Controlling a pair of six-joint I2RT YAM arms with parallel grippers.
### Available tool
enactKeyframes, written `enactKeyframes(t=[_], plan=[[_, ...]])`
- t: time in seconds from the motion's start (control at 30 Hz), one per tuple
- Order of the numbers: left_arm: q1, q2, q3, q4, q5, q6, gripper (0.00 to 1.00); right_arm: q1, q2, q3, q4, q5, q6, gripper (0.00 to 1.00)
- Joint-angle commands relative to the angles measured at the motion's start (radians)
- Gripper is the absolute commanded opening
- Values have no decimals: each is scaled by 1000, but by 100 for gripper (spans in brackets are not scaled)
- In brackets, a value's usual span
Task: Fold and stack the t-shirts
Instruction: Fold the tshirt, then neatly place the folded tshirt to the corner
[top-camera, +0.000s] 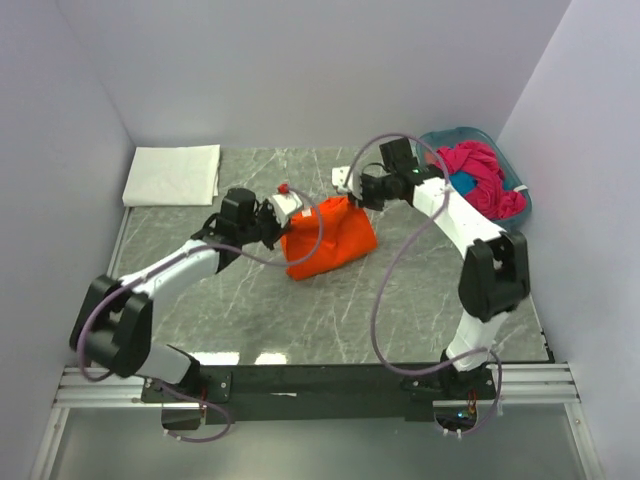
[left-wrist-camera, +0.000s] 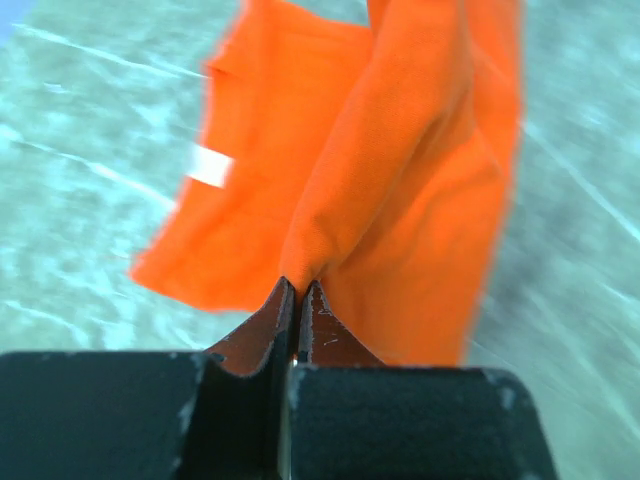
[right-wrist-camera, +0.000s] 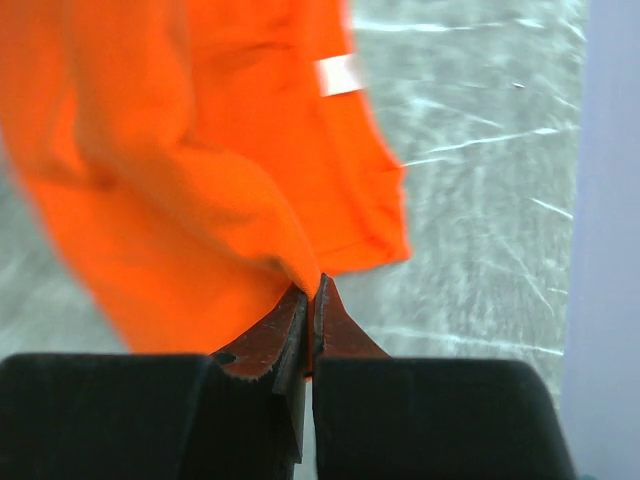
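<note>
**Grey marbled table, pale walls on three sides: one shirt held between two arms**

The table takes up the middle of the view. At its centre, your left gripper is clenched on a fold of the orange t-shirt. Your right gripper is clenched on another fold of the same shirt. The jaws of each meet with only a thin bite of cloth between them. The shirt hangs bunched between the two grippers, and its lower part appears to rest on the table. A white label shows on the cloth.

Risks:
- A bite this thin may slip if you draw the arms apart too hard.
- The cloth is gathered, so laying it down as it hangs would likely trap creases and skew the fold.
- The left arm's purple cable loops across the shirt and could catch it.

Count:
- One orange t-shirt, at centre.
- One white t-shirt, folded flat at the far left corner.
- One magenta t-shirt, heaped in the teal basket at far right. Whether more cloth lies under it cannot be told.
- Two arms, two grippers, one basket.
</note>
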Motion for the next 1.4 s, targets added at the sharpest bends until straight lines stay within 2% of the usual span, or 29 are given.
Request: enactKeyframes(t=[0.0, 0.13, 0.27, 0.5, 0.73, 0.83, 0.93, 0.97, 1.0, 1.03, 1.07, 1.1, 1.17, 1.2, 1.27, 1.37], plan=[[40, 99, 87, 147, 33, 21, 0, 13, 122, 114, 145, 13, 228, 0], [74, 196, 135, 233, -39, 21, 0, 20, 194, 149, 349, 77, 365, 0], [94, 230, 136, 320, -108, 3, 1, 31, 247, 171, 448, 146, 440, 0], [100, 254, 125, 342, -222, -22, 0, 46, 343, 247, 459, 191, 486, 0], [102, 302, 170, 291, -217, -32, 0, 48, 383, 280, 460, 226, 517, 0], [103, 322, 198, 262, -214, -39, 0, 50, 394, 295, 454, 230, 525, 6], [108, 339, 214, 249, -240, -63, 0, 53, 405, 300, 480, 252, 543, 19], [109, 345, 224, 241, -251, -77, 2, 54, 406, 297, 504, 285, 584, 30], [114, 363, 251, 213, -292, -122, 7, 57, 408, 289, 556, 315, 612, 48], [118, 376, 271, 190, -320, -149, 29, 60, 406, 291, 584, 350, 647, 54], [121, 388, 318, 170, -355, -179, 40, 65, 405, 294, 612, 399, 738, 62], [126, 406, 340, 128, -416, -207, 46, 66, 405, 312, 629, 480, 771, 64], [131, 408, 380, 120, -516, -287, 91, 60, 389, 335, 626, 545, 860, 67], [132, 399, 392, 109, -632, -345, 99, 45, 376, 344, 594, 539, 874, 67], [141, 380, 417, 84, -636, -400, 100, 24, 299, 315, 577, 481, 917, 68], [157, 333, 437, -6, -555, -489, 99, -25, 186, 254, 430, 256, 884, 69]])
